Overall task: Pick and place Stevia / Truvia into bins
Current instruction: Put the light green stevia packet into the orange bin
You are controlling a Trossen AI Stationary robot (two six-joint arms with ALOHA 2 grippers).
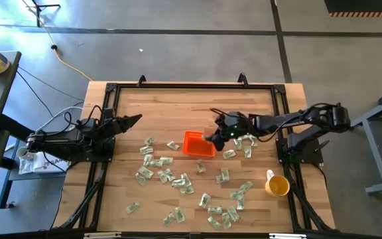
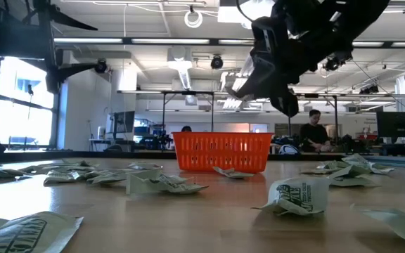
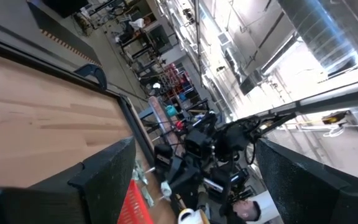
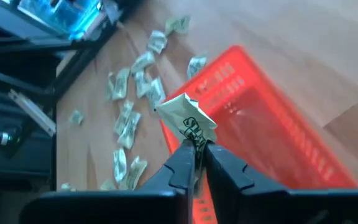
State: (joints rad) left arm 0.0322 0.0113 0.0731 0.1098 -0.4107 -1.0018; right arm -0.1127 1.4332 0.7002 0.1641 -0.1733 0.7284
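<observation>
The right gripper [image 4: 196, 149] pinches one Stevia sachet [image 4: 188, 117] over the orange bin's [image 1: 198, 144] rim, positioned for release inside, while the left gripper [image 1: 130, 121] waits spread at the desk's [image 1: 178, 106] edge.

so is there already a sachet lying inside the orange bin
No: in the right wrist view the orange bin shows a bare floor, while the right gripper holds a sachet over its edge.

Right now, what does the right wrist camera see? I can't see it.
The right gripper pinches one pale green and white sachet above the orange bin, which looks empty. Other sachets lie scattered on the wooden table.
</observation>
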